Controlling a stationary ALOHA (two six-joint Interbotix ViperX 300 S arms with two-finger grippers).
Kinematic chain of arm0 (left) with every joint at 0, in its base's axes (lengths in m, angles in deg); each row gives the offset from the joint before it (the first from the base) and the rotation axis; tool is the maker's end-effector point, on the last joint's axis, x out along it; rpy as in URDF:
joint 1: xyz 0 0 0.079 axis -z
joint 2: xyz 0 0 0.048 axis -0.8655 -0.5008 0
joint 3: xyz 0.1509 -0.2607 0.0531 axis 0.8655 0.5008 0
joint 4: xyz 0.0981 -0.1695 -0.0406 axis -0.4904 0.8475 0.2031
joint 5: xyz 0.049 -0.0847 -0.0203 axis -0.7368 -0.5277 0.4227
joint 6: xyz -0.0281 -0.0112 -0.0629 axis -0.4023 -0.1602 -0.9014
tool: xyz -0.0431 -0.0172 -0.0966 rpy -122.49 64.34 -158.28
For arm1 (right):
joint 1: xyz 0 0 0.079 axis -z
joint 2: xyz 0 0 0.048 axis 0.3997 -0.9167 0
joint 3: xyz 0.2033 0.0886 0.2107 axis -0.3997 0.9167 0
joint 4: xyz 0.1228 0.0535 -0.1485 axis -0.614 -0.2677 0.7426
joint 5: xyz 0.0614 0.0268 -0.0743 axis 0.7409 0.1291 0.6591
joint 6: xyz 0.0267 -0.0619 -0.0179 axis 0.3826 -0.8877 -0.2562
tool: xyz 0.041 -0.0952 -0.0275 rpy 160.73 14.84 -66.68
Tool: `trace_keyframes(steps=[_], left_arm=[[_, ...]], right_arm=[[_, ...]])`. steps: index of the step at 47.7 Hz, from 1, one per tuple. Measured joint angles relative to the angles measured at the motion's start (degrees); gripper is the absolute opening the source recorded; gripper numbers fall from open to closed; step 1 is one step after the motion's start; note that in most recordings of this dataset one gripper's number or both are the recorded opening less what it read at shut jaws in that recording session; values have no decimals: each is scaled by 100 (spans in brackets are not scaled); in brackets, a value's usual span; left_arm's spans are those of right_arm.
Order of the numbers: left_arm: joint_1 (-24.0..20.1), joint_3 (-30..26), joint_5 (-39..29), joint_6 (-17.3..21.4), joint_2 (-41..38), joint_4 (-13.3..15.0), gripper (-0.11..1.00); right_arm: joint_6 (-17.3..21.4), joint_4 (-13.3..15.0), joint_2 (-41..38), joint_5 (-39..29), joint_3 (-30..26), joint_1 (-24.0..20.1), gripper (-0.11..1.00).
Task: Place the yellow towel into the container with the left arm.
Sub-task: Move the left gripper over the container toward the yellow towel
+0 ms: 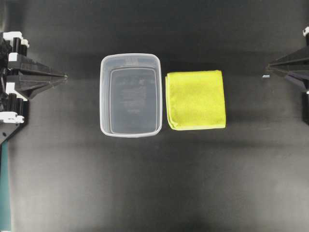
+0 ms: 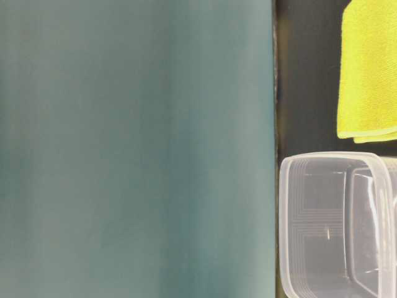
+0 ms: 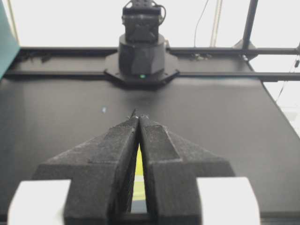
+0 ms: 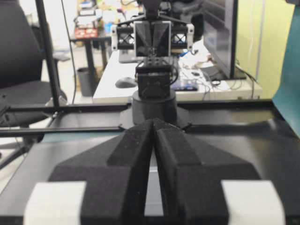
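so nothing's started yet. my left gripper [image 1: 63, 76] is parked at the left edge of the desk [image 1: 154, 193], fingers pressed together with nothing between them. my right gripper [image 1: 269, 64] is the same deal over at the right edge, fingers together, holding nothing.

the yellow towel [image 1: 195, 100] is folded flat around the middle of the desk, a bit toward the right side. the container [image 1: 130, 94] sits just left of it, nearly touching, open side up and nothing in it.

the annoying part: the container is right between my left fingers and the towel. so i'd say the way to do this well is to spread the fingers first, go up and over the tub rather than through it, and come down on the towel near its left edge where the layers stack. pinch enough layers that it doesn't unfold and drape over the rim. then it's only a short hop back left to drop it in.

from my left wrist view i can only see a sliver of yellow through the slit between my fingers, so the towel's straight ahead, well apart from the tips.
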Motion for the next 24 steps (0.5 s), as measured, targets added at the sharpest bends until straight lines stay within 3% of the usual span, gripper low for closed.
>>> trace_keyframes(steps=[3,9,24], left_arm=[[-9,-35,-62,-70,-9,-35,3],[-167,-439,-800,-211,-176,-185,1],[-70,-1679,-2399,-176,-1310,-193,1]], right_arm=[[9,-9,-9,0,9,0,4],[149,-88,-9,-193,9,0,-1],[466,-97,193,-1591,26,62,-1]])
